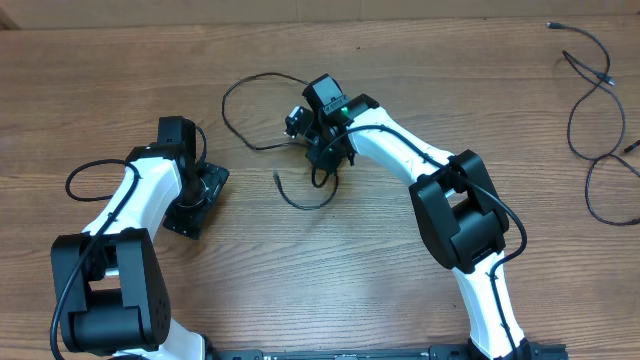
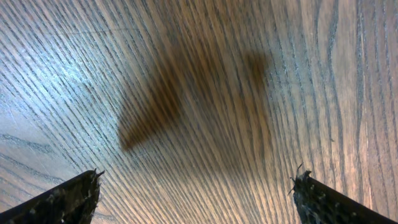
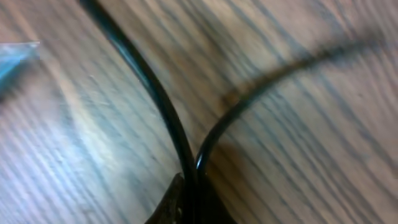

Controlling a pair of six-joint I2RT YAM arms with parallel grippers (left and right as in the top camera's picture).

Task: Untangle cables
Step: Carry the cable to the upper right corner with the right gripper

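Observation:
A thin black cable (image 1: 250,115) lies looped on the wooden table at centre, its plug end (image 1: 277,176) pointing left. My right gripper (image 1: 325,160) is down on it and shut on the cable. In the right wrist view two black strands (image 3: 158,99) run up and apart from the closed fingertips (image 3: 193,196). Another long black cable (image 1: 592,130) lies in loose curves at the far right. My left gripper (image 1: 198,195) is open and empty, low over bare wood; its two fingertips (image 2: 196,193) stand wide apart in the left wrist view.
The wooden table (image 1: 400,80) fills the overhead view. The thicker black wires on both arms (image 1: 85,175) hang beside the white links. The arm bases stand at the near edge.

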